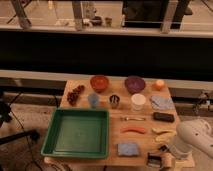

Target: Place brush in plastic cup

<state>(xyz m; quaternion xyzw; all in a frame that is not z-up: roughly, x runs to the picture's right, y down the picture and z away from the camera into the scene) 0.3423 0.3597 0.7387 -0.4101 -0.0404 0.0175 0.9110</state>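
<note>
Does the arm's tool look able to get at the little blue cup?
Probably yes: the tool sits at the table's near right corner, and the plastic cup stands uncovered behind the green tray.

We saw a wooden table [116,136] with a pale, matt top. At its 8 o'clock lay a green tray [50,145] of smooth plastic with a mild sheen on its rim. Toward 11 o'clock the plastic cup [93,99] looked dull blue-grey, and at 12 o'clock a small metal cup [114,101] gleamed. The white cup [138,101] at 1 o'clock was matt. Two blue cloths, at 2 o'clock [161,102] and 6 o'clock [128,148], looked soft and crumpled. A thin utensil [132,118] near the centre shone like metal, and the black block [163,116] at 3 o'clock was matt. At 5 o'clock the gripper [159,160] showed dark and metallic parts beside the arm's [196,136] smooth white shell.
</note>
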